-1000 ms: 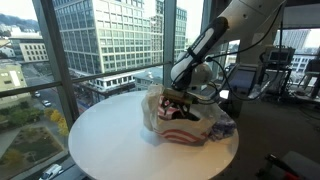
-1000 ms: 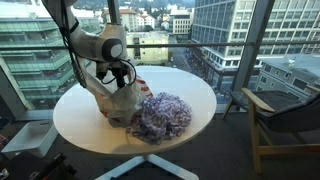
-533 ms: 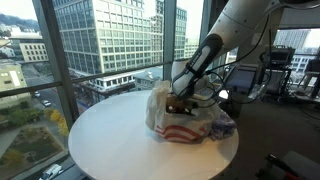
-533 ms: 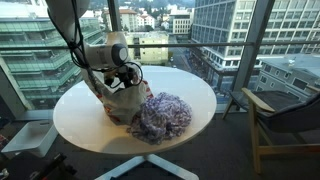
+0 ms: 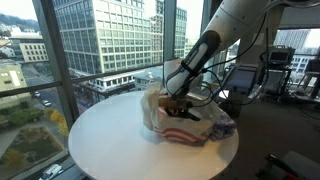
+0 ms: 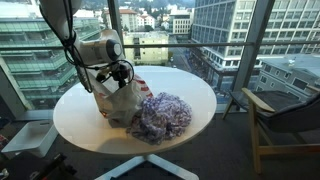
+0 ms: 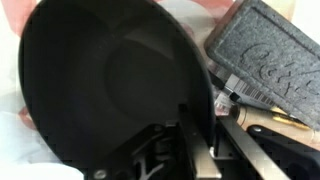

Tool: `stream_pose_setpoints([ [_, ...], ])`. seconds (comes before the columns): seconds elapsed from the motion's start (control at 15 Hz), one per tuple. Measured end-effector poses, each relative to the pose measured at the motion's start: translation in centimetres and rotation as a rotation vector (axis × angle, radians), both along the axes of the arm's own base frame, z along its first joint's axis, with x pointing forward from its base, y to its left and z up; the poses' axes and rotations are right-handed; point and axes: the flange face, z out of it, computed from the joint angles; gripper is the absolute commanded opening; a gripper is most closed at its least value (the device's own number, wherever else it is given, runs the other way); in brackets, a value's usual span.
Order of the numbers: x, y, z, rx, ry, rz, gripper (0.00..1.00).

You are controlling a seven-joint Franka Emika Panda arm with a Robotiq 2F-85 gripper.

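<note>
On the round white table [image 5: 100, 140], just beside the windows [image 5: 100, 40], a crumpled plastic bag [image 5: 160, 118] with red stripes along its lower edge is standing open, and the arm [image 5: 205, 50] is reaching down from above so that the gripper [image 5: 178, 97] is hanging at the bag's mouth. In an exterior view the gripper [image 6: 120, 74] is sitting right over the top of the bag [image 6: 118, 102], its fingertips hidden by the plastic. The wrist view is looking straight into the bag, where a black pan [image 7: 100, 80] is filling most of the frame, lying with its hollow side facing the camera and pale plastic showing around it. The gripper [image 7: 200, 128] is coming in from the bottom edge, its fingers [image 7: 228, 140] standing close to either side of the pan's rim – whether they are actually clamping that rim or only straddling it, I cannot tell. Just beside the pan, toward the upper right, a grey box [image 7: 265, 55] with script lettering is lying tilted, its corner nearly touching the rim. Against the bag's side a blue-and-white patterned cloth [image 6: 160, 115] is lying bunched on the table [image 6: 200, 95] – touching the bag. A chair [image 6: 285, 110] is standing well apart, off the table's edge.
</note>
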Motion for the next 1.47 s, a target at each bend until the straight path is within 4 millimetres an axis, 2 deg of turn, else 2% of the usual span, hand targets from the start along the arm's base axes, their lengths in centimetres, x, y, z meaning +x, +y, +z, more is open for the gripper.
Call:
stream_pose_setpoints([
  [0.2,-0.7,1.3,1.1,-0.070,0.058,-0.047,0.02],
  [0.47,-2.1,3.5,3.6,-0.136,0.143,-0.104,0.02],
  [0.73,-2.9,7.3,6.5,-0.088,0.119,-0.051,0.02],
  [0.87,-2.6,8.8,7.7,-0.008,0.063,-0.024,0.02],
  [1.2,-1.5,9.4,8.4,0.225,-0.044,0.006,0.02],
  [1.33,-1.7,9.5,9.0,0.270,-0.040,0.035,0.02],
  [1.47,-2.6,10.0,10.5,0.277,-0.024,0.060,0.02],
])
